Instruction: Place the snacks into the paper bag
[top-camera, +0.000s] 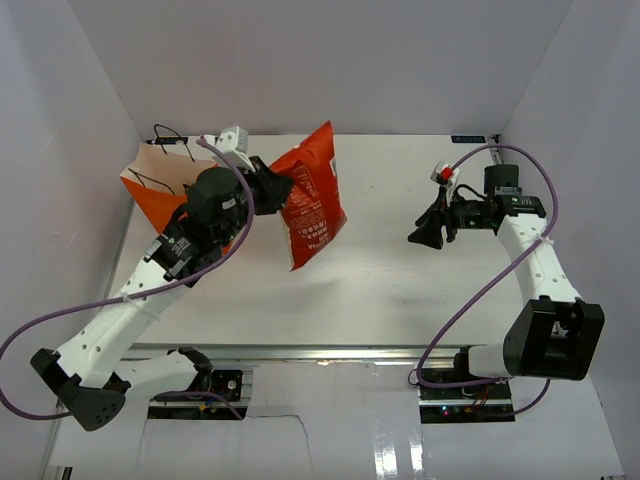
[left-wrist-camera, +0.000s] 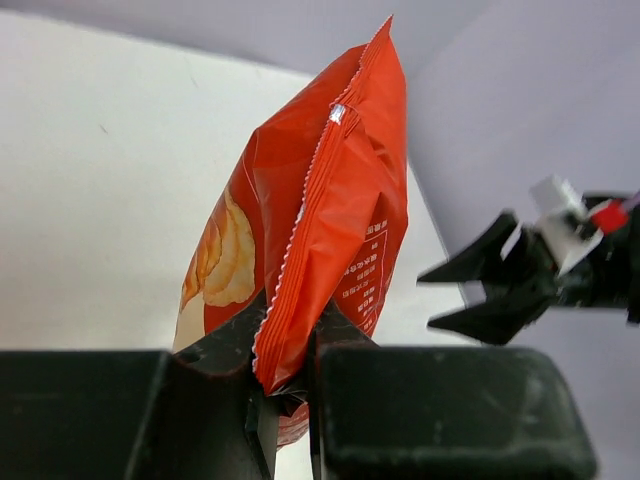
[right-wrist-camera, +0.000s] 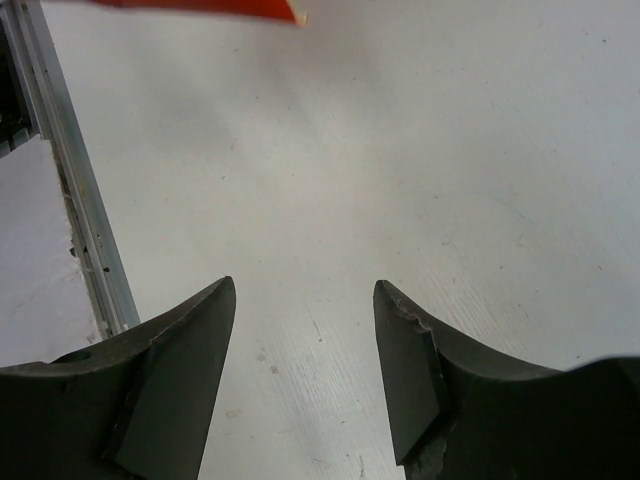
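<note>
**Left arm.** The left fingers (top-camera: 272, 185) are closed on the crisp packet (top-camera: 315, 200), which is pinched at one sealed end along its crimped back seam. The packet is held out from the fingers toward the middle of the table (top-camera: 400, 290). Its white print is turned up toward the overhead camera, and in the left wrist view a picture of crisps is seen on its other face. Its free end is clear of the table.

**Paper bag.** The orange paper bag (top-camera: 160, 190) is found at the far left corner of the table, against the side wall. It is partly hidden by the left arm. Its thin black cord handles (top-camera: 170, 135) and pale lining are seen at its far edge. The packet is outside the bag, just to the right of it, with the wrist of the left arm between the two.

**Right arm.** The right fingers (top-camera: 425, 232) are spread wide and nothing is held between them. They are pointed toward the packet but kept well apart from it, over bare table. A metal rail (right-wrist-camera: 90, 230) is seen along the table edge in the right wrist view.
</note>
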